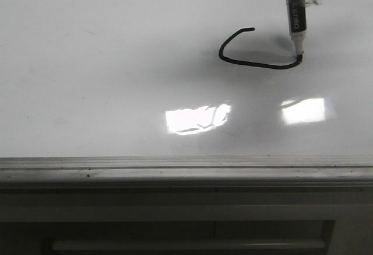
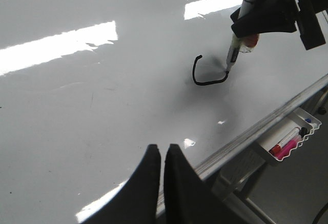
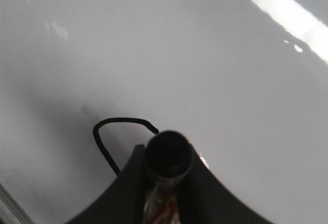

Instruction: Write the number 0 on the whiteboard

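Black marker ink makes one unfinished number 0 (image 1: 256,62) on the whiteboard (image 1: 116,62), just right of centre in the front view: we count a single stroke that starts with a short tick at the top, curves down the left side and runs along a flattish bottom, with the right side not yet drawn. One marker (image 1: 296,18) stands nearly upright with its tip touching the right end of that bottom line. The right gripper (image 3: 166,183) is clamped on the marker's barrel, its dark fingers pressing it from both sides, and we see the pen's round black end between them in the right wrist view. The left gripper (image 2: 162,155) hangs over the board near its grey edge rail (image 1: 186,164), well apart from the stroke, jaws together with only a thin slit between them and nothing held. Beyond the rail in the left wrist view we see one white tray (image 2: 310,131) hung below the board's edge, holding two pens, one red (image 2: 282,143) and one pink (image 2: 289,147); a small blue item at its far end is too small to tell.
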